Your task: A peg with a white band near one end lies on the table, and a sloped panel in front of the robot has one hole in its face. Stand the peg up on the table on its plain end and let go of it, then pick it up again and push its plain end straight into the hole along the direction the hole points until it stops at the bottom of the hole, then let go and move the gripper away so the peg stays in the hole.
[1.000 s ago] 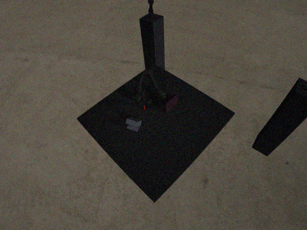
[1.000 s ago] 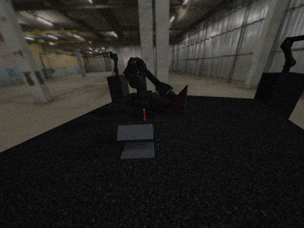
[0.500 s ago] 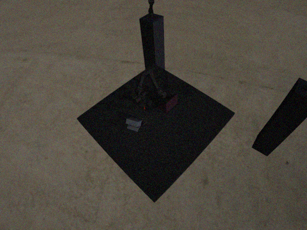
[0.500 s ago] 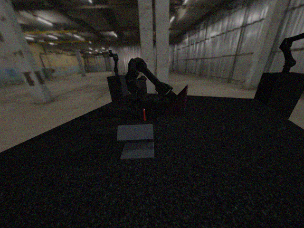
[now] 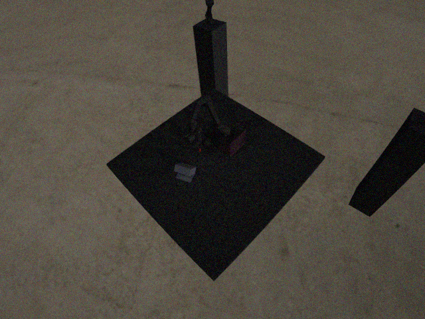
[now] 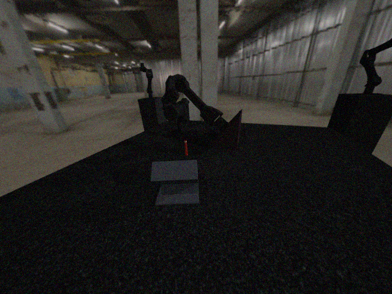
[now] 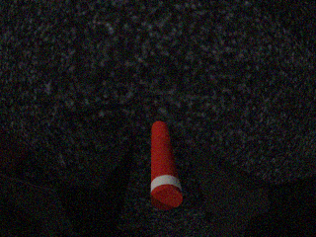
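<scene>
A red peg [image 5: 200, 149] [image 6: 185, 147] [image 7: 162, 153] stands upright on the black table [image 5: 219, 222] [image 6: 253, 221], its white-banded end up. In the wrist view my gripper [image 7: 162, 150] is partly open, with one dark finger on each side of the peg and dark gaps still showing beside it. The finger edges are hard to make out. A grey-blue sloped panel [image 5: 185, 169] [image 6: 174, 171] stands in front of the peg in the exterior view. No hole shows in the side of it that I see.
A dark red slanted block [image 5: 237, 143] [image 6: 234, 133] stands beside the arm, on the right in the top and exterior views. The arm [image 6: 177, 85] reaches low over the table behind the peg in the exterior view. Another arm on a dark pedestal [image 6: 358, 120] is at the far right.
</scene>
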Action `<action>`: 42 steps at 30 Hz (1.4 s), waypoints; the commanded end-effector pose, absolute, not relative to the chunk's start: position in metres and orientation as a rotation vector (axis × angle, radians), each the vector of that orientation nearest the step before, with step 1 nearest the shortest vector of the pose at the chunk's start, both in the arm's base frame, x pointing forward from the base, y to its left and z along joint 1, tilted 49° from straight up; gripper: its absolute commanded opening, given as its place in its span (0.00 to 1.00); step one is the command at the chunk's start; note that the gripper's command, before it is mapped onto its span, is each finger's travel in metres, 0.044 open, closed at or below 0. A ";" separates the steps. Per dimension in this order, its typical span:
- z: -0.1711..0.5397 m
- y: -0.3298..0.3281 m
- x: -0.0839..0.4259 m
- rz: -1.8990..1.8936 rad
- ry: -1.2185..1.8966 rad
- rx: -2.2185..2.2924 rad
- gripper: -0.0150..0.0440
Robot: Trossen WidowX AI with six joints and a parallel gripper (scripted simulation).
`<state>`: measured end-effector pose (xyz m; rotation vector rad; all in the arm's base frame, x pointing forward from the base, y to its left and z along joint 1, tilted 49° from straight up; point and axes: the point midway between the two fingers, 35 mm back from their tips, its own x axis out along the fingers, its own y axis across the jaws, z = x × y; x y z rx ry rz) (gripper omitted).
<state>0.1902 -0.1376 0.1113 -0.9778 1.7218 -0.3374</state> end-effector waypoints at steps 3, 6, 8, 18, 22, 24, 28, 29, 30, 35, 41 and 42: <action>0.111 -0.138 0.190 -0.340 1.722 -0.974 0.29; 0.111 -0.138 0.190 -0.340 1.722 -0.974 0.25; 0.111 -0.138 0.190 -0.340 1.722 -0.974 0.25; 0.121 -0.124 0.194 -0.332 1.720 -0.970 0.25; 0.129 -0.113 0.196 -0.328 1.720 -0.968 0.25; 0.133 -0.108 0.197 -0.328 1.720 -0.968 0.25; 0.142 -0.098 0.199 -0.328 1.721 -0.969 0.25; 0.144 -0.095 0.199 -0.329 1.721 -0.970 0.25; 0.146 -0.093 0.199 -0.329 1.721 -0.970 0.25; 0.158 -0.080 0.200 -0.335 1.723 -0.975 0.25; 0.161 -0.076 0.200 -0.332 1.717 -0.976 0.25; 0.160 -0.076 0.201 -0.329 1.714 -0.975 0.25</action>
